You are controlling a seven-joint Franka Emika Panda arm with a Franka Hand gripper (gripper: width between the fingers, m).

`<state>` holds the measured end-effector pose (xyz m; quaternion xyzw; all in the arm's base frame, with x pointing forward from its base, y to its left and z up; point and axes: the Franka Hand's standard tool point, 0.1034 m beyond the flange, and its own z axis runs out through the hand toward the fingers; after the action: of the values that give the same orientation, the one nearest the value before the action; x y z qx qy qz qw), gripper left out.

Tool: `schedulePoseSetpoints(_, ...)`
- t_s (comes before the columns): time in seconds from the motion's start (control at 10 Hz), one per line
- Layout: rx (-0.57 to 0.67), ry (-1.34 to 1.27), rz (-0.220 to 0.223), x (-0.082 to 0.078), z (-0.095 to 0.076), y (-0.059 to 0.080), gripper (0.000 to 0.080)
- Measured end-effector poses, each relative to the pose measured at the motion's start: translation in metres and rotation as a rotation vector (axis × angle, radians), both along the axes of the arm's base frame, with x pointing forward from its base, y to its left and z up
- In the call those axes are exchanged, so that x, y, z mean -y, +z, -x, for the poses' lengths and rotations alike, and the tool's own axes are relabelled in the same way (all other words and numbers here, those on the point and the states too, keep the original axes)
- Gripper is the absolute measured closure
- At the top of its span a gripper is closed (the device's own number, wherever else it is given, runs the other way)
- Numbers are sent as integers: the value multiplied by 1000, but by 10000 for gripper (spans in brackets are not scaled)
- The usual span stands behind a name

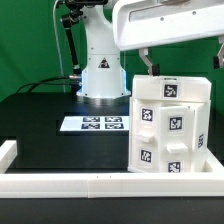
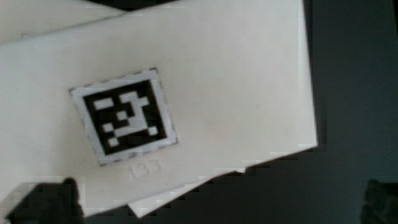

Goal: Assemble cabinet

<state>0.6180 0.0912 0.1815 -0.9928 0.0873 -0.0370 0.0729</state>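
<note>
The cabinet (image 1: 168, 125) stands upright at the exterior view's right, a big white box with several black-and-white tags on its faces. Its small tagged blocks (image 1: 177, 124) seem to sit against the shell, and I cannot tell them apart clearly. My gripper (image 1: 183, 62) hangs just above the cabinet's top, jaws wide open and empty. In the wrist view a white face of the cabinet (image 2: 214, 70) with one tag (image 2: 125, 113) fills most of the picture. The gripper (image 2: 214, 205) shows only as two dark fingertips (image 2: 45, 200), one at each side, apart from that face.
The marker board (image 1: 92, 124) lies flat in front of the robot base (image 1: 103, 75). A long low white border rail (image 1: 100, 186) runs along the front and turns up at the exterior view's left (image 1: 8, 150). The table top is black.
</note>
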Motion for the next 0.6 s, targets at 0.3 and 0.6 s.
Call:
schedulePoseSetpoints(0.3, 58, 418, 47, 4, 0, 3, 2)
schedulePoseSetpoints(0.6, 71, 729, 96, 4, 4, 0, 2)
